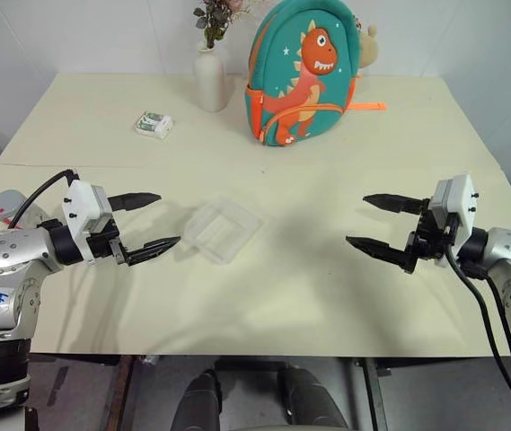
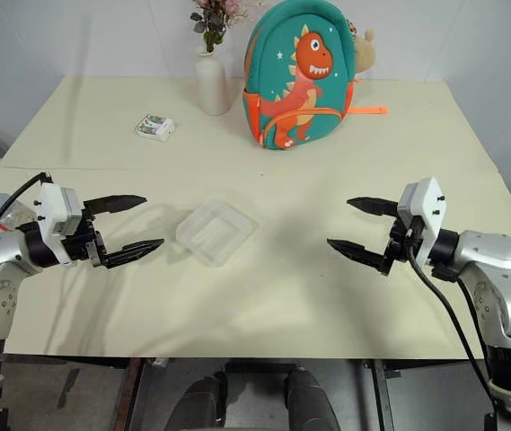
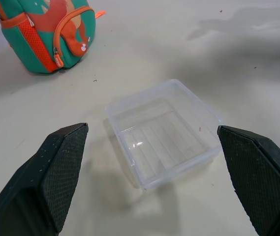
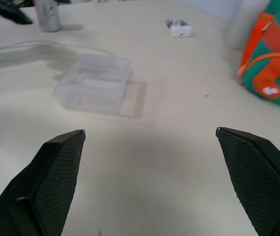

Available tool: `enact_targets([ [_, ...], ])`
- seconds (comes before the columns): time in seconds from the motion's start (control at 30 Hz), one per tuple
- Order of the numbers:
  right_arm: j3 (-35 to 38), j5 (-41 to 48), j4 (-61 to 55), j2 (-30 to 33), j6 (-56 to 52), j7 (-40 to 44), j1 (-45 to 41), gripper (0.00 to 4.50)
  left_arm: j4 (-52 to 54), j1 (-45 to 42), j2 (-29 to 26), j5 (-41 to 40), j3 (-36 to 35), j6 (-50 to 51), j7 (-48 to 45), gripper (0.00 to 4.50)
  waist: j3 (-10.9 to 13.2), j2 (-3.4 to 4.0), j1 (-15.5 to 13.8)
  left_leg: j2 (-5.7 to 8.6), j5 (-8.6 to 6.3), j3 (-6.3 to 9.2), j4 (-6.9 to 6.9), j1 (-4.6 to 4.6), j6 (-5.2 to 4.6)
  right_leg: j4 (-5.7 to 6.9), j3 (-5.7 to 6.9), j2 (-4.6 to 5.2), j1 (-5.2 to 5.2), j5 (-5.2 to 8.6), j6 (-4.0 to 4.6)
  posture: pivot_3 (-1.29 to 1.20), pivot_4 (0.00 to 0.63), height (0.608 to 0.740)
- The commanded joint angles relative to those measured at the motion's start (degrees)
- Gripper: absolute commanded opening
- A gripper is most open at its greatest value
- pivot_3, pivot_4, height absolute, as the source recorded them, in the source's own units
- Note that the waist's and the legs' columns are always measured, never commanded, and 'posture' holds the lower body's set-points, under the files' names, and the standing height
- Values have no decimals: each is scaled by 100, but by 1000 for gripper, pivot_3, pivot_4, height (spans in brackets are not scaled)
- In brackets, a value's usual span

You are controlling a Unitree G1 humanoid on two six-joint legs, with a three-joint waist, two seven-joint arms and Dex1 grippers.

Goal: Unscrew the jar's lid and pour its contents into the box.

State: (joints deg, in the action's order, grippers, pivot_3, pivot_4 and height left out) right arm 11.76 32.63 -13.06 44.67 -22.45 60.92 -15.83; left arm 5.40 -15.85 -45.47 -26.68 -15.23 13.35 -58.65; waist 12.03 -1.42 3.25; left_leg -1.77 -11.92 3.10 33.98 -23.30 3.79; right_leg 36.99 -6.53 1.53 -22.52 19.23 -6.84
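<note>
Right pincer point(image 4: 149, 135) fingers wide apart above the table point(image 4: 179, 162); box point(image 4: 94, 81) ahead, jar point(image 4: 48, 14) beyond.

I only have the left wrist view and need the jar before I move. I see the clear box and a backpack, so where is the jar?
Observer: The jar stands upright near the table's left edge, on the outer side of the left arm, close beside the left tool.
Operator: Is its lid on?
Observer: The grey lid with its red mark appears to sit on top of it.
Operator: And the other arm?
Observer: The right tool hangs open and empty above the table, across the box from yours.
</note>
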Motion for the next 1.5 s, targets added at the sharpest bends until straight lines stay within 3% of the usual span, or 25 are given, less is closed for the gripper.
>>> enact_targets([
  [0.03,-40,-17,77,-29,281,172,-188,4500,248,118,-65,-83,-204,-3,79,4483,0,-1,7,0,0,0,2,0,0,0,0,0,0,-1,-1,0,150,740],
  [0.2,-311,-74,440,-192,431,309,-497,4500,572,712,63,-14,-433,-36,408,4483,1,-2,23,-3,0,-10,4,5,0,3,-10,0,0,-3,-4,0,150,740],
  [0.3,-542,18,712,-453,377,404,-1023,4500,1077,1485,422,10,-944,-13,1067,4483,2,-3,63,-4,-2,-18,4,4,-2,3,-16,2,-1,-3,-5,0,150,740],
  [0.47,-940,-32,1163,-969,491,678,-1851,4500,2145,3202,1830,339,-1916,-427,2466,4483,2,-11,134,-10,-9,-17,8,3,-2,-1,-16,3,1,-5,-9,0,150,740],
  [0.57,-1006,-53,1374,-1208,539,689,-2218,4500,2198,3596,2528,405,-2266,-622,3218,4483,2,-13,71,-9,-9,-10,14,3,-2,2,-10,0,2,-4,-7,0,150,740],
  [0.63,-1017,-27,1468,-1329,520,680,-2442,4500,1941,3566,2698,576,-2422,-631,3688,4483,2,-13,11,-5,-8,-11,28,3,-2,2,-11,0,4,-9,-8,0,150,740],
  [0.73,-1001,50,1468,-1423,417,650,-2592,4500,1525,3312,2603,725,-2544,-391,4197,4483,2,-14,-17,-2,-7,-12,49,2,-4,-7,-15,-1,14,-5,5,0,150,740],
  [0.8,-1000,83,1407,-1448,347,611,-2628,4500,1338,3113,2480,708,-2614,-373,4360,4483,1,-23,-15,0,-7,-18,61,1,-4,-13,-20,2,20,28,67,0,150,740],
  [0.93,-1064,-5,1274,-1446,369,563,-2550,4500,770,2596,2021,763,-2673,-295,4534,4483,-1,-39,-4,-1,-7,-25,66,1,-5,-8,-25,2,19,23,64,0,150,740],
  [1.03,-1066,-7,1119,-1474,304,410,-2475,4500,172,2152,1681,569,-2718,-411,4324,4483,-1,-39,-3,-3,-7,-26,62,1,-5,0,-24,1,14,13,47,0,150,740],
  [1.1,-1043,16,999,-1481,255,304,-2412,4500,-226,1922,1440,604,-2654,-565,4135,4483,-1,-39,13,-5,-7,-26,53,1,-4,0,-23,0,9,-21,-16,0,150,740],
  [1.5,-827,91,511,-1391,91,-221,-2062,4500,-2499,533,473,792,-2175,-1224,3358,4483,-2,-40,-4,-8,-10,-25,8,0,1,-6,-15,2,-7,-15,-7,0,150,740],
])
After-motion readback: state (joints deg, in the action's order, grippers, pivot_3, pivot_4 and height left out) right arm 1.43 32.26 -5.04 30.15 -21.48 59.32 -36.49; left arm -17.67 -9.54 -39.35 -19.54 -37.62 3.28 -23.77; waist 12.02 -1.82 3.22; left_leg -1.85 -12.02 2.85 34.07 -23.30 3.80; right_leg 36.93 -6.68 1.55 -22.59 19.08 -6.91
